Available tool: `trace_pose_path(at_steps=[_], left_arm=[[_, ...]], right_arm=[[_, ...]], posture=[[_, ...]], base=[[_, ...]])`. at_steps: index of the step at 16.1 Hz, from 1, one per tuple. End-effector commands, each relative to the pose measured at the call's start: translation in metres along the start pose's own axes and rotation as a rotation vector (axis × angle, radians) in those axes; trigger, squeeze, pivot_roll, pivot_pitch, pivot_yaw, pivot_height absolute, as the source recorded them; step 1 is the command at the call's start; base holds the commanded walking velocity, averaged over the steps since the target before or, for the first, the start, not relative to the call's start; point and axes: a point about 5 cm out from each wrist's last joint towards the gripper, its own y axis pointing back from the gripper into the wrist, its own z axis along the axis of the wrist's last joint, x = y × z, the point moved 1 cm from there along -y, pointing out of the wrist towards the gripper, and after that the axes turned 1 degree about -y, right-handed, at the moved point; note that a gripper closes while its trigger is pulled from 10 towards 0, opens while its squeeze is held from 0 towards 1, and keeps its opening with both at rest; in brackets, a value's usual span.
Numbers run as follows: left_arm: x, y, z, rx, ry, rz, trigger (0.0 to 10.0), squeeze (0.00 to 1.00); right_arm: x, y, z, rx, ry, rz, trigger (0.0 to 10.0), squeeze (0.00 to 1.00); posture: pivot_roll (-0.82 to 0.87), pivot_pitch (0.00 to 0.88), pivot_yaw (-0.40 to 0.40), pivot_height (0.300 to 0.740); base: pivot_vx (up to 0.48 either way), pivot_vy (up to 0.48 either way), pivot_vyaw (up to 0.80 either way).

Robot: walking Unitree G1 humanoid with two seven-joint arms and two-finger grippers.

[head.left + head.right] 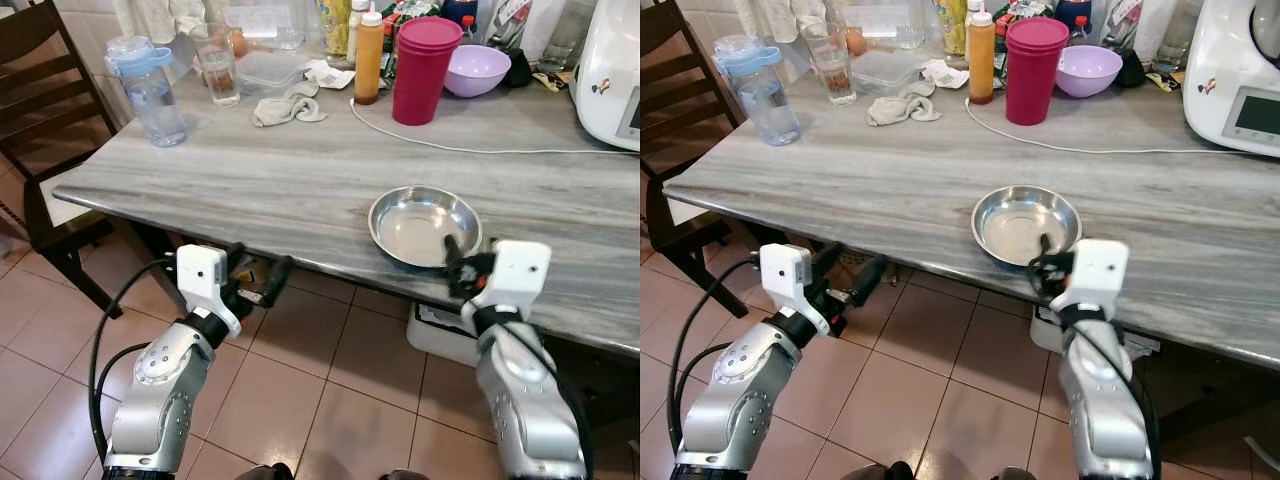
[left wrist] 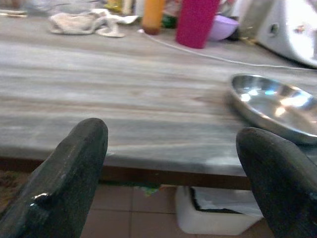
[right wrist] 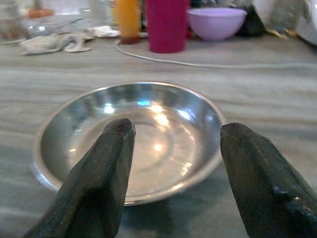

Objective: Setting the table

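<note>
**A:** Where is the dish, and which arm is closer to it?

**B:** A round, shallow metal dish (image 1: 424,226) sits on the grey wood-grain table (image 1: 280,180), close to the near edge, toward the robot's right. The right gripper (image 3: 171,163) is the nearer one. It sits at the dish's near rim, with the dish straight ahead of its 2 black fingers. The fingers are spread apart and hold nothing. Being round, the dish has no long axis, so any approach angle would likely suit.

**A:** And the other arm?

**B:** The left gripper (image 2: 173,173) is just off the near table edge, over the tiled floor (image 1: 300,390), well apart from the dish. Its fingers are also spread and empty.

**A:** What do the surfaces look like?

**B:** The dish is polished and shiny, with a thin raised rim, so it may be slippery. At the back of the table stand a dark pink tumbler (image 1: 427,68), a purple bowl (image 1: 476,69), an orange bottle (image 1: 369,58) and a crumpled cloth (image 1: 287,106). A white cable (image 1: 450,148) lies across the table.
</note>
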Motion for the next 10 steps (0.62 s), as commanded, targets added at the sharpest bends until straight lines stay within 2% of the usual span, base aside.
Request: trace_pose_path(at_steps=[1,3,4,6,10], left_arm=[[0.0021,0.0048,-0.0004,0.008,-0.023,0.034,10.0,0.0],[0.0026,0.005,-0.0041,0.02,-0.023,0.086,10.0,0.0],[0.0033,0.005,-0.0039,0.017,-0.026,0.102,10.0,0.0],[0.0038,0.0056,-0.0085,0.045,-0.044,0.147,10.0,0.0],[0.008,0.0019,-0.0086,0.052,-0.067,0.206,10.0,0.0]], right_arm=[[0.0029,0.002,0.0055,-0.014,0.042,0.02,10.0,0.0],[0.0027,0.0061,0.0017,0.024,0.077,0.013,10.0,0.0],[0.0023,0.0074,0.0032,0.008,0.079,0.011,10.0,0.0],[0.0007,0.0093,0.0089,-0.027,0.034,0.008,10.0,0.0],[-0.0011,0.0057,0.0105,-0.02,0.043,-0.005,10.0,0.0]], posture=[[-0.17,0.122,0.057,0.74],[-0.17,0.127,0.054,0.74],[-0.17,0.128,0.054,0.74],[-0.17,0.128,0.05,0.74],[-0.18,0.128,0.042,0.74]], base=[[0.0,0.0,0.0],[0.0,0.0,0.0],[0.0,0.0,0.0],[0.0,0.0,0.0],[-0.06,0.0,-0.77]])
